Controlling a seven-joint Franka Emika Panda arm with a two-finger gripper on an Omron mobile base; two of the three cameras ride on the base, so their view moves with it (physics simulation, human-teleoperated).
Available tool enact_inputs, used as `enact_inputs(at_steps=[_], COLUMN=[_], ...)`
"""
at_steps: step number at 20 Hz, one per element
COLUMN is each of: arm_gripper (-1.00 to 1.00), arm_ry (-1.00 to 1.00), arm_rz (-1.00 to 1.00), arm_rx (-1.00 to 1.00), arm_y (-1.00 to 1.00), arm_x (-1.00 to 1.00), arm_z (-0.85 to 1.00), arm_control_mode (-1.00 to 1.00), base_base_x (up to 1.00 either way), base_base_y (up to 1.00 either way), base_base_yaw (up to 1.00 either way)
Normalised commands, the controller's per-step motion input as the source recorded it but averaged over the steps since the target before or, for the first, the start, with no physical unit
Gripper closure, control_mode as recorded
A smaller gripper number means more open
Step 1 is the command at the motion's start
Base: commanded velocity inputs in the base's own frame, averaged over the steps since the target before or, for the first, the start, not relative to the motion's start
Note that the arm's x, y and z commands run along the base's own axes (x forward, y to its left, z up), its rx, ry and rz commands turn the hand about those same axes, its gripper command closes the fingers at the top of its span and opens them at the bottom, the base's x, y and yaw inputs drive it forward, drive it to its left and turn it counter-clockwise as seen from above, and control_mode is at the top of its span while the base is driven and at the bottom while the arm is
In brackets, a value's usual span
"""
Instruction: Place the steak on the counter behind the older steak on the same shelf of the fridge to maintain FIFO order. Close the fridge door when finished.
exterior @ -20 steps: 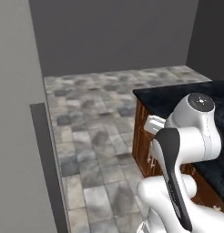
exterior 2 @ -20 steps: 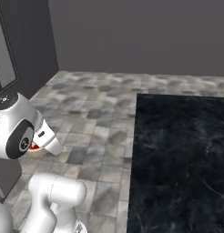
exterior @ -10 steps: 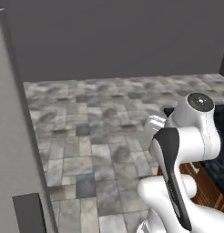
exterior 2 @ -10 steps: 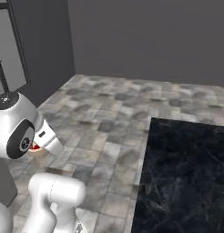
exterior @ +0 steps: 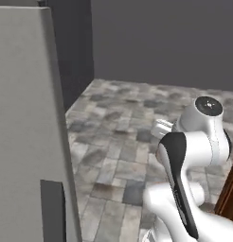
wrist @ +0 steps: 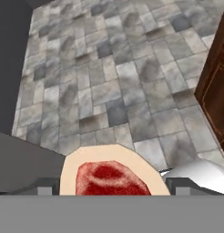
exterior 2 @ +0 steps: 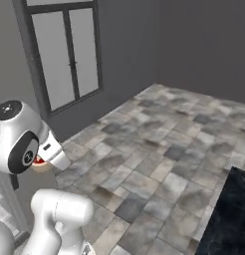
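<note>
The steak (wrist: 111,177) sits right at the bottom of the hand view, red centre, tan fat rim, pressed up close to the camera above the tiled floor (wrist: 114,82). That closeness reads as a carry: the gripper (wrist: 111,189) looks clamped on the meat, though the finger tips themselves are hidden under it, so I call that a judgement and not something plainly seen. In the right base view a sliver of red and tan, the same steak (exterior 2: 40,162), peeks out just beside the white wrist, low on the left.

Now the relation that counts. In the left base view a tall flat grey panel, the fridge door (exterior: 28,132), fills the near left, with a dark patch low on it that may be the handle. The white arm (exterior: 194,142) stands to the right of it, well apart. So the fridge lies to the left of the held steak, and its interior and shelf are hidden from here; I can't tell where the older steak lies.

The black counter (exterior 2: 229,219) is off at the near right, a brown cabinet (wrist: 218,86) beside it in the hand view. The carry seems about midway: steak lifted, not yet shelved. Next the steak has to swing left around the door edge, and clipping that panel is the risk.
</note>
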Motion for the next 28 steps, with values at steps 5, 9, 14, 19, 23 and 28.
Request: enact_inputs(at_steps=[5, 9, 14, 19, 23, 28], arm_gripper=[1.0, 1.0, 1.0, 1.0, 1.0, 1.0], arm_ry=[0.0, 0.0, 0.0, 0.0, 0.0, 0.0], arm_rz=[0.0, 0.0, 0.0, 0.0, 0.0, 0.0], arm_rx=[0.0, 0.0, 0.0, 0.0, 0.0, 0.0], arm_y=[0.0, 0.0, 0.0, 0.0, 0.0, 0.0], arm_x=[0.0, 0.0, 0.0, 0.0, 0.0, 0.0], arm_z=[0.0, 0.0, 0.0, 0.0, 0.0, 0.0], arm_control_mode=[1.0, 1.0, 1.0, 1.0, 1.0, 1.0], base_base_x=[0.03, 0.2, 0.41, 0.12, 0.51, 0.62], base_base_y=[0.07, 0.01, -0.12, -0.01, -0.07, -0.03], base_base_yaw=[0.7, 0.69, 0.64, 0.57, 0.49, 0.44])
